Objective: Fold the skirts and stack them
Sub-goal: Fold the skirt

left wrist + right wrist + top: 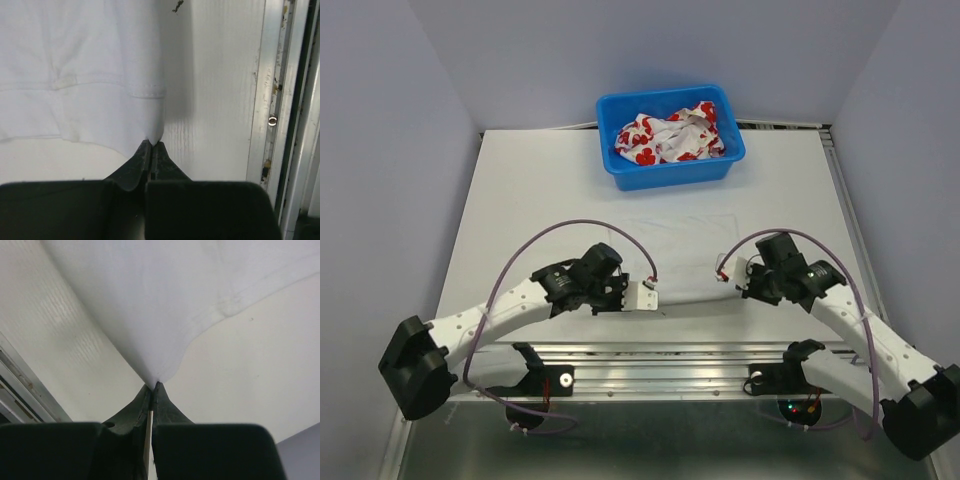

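The plain white skirt [685, 252] lies spread on the white table in front of the arms. My left gripper [650, 293] is shut on its near left corner; the left wrist view shows the jaws [151, 144] pinching the hem corner of the skirt [75, 60]. My right gripper [725, 272] is shut on the near right corner; the right wrist view shows the jaws [153, 386] pinching a point of the skirt [165, 300], which is drawn up taut. The red-flowered skirt [668, 138] lies crumpled in the blue tub [675, 176] at the back.
A metal rail [660, 355] runs along the table's near edge and also shows in the left wrist view [272, 100]. Grey walls close in the left, right and back sides. Purple cables loop over both arms.
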`<move>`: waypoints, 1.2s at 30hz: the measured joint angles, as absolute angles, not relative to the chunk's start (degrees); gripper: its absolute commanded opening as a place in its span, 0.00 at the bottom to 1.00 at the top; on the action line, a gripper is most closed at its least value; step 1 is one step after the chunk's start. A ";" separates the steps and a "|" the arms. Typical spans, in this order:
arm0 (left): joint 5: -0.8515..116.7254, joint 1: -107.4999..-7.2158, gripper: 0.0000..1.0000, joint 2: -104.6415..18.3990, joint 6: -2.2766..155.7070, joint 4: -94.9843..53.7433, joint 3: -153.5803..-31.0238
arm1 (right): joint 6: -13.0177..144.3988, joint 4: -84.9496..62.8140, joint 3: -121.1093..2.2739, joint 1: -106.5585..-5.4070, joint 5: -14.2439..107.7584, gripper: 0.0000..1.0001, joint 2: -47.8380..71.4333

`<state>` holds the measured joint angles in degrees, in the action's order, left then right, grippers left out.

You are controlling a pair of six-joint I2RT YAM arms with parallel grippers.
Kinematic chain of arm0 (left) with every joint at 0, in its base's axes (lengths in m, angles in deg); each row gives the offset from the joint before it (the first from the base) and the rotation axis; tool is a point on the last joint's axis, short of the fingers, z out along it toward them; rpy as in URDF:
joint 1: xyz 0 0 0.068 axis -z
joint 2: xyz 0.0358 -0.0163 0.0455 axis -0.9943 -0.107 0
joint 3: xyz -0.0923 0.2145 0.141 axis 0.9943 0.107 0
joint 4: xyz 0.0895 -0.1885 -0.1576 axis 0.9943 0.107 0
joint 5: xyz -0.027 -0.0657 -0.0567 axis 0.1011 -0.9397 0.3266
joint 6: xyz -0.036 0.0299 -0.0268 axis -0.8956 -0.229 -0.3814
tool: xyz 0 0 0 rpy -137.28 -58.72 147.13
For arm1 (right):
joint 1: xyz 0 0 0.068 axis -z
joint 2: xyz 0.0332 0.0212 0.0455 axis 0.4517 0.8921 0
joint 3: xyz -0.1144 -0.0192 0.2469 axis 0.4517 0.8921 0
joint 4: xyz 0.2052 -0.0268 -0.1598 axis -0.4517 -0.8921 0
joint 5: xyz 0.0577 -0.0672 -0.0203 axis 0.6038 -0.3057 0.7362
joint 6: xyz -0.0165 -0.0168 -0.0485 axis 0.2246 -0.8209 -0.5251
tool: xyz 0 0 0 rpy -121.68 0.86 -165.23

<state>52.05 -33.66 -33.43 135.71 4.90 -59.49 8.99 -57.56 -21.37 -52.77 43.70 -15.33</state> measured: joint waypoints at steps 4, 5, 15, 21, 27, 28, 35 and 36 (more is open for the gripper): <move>49.29 -33.73 0.00 -26.87 136.06 11.42 -61.58 | 9.14 -63.95 -25.37 -52.77 45.14 0.01 -19.24; 48.70 -33.73 0.00 -25.76 136.17 12.66 -61.93 | 9.14 -65.54 -26.04 -52.77 45.53 0.01 -20.03; 44.85 -37.53 0.00 -21.95 135.82 22.52 -68.43 | 9.56 -72.97 -33.23 -52.77 46.86 0.01 -19.35; 43.46 -45.88 0.00 -28.01 135.71 21.67 -69.67 | 9.03 -68.21 -35.49 -52.72 46.34 0.01 -8.53; 42.21 -52.15 0.00 -37.25 136.52 20.53 -75.22 | 6.01 -64.86 -39.57 -49.77 46.60 0.01 -0.58; 42.06 -53.05 0.00 -39.05 136.98 20.16 -76.95 | 5.23 -64.30 -40.78 -48.66 46.80 0.01 1.24; 41.14 -55.96 0.00 -48.68 139.67 18.04 -82.96 | 0.77 -61.24 -45.13 -44.37 47.98 0.06 11.73; 41.12 -56.35 0.00 -50.72 139.93 17.43 -83.59 | 0.27 -60.47 -45.39 -44.16 48.13 0.07 13.67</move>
<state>41.12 -56.35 -50.72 139.93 17.43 -83.59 0.27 -60.47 -45.39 -44.16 48.13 13.67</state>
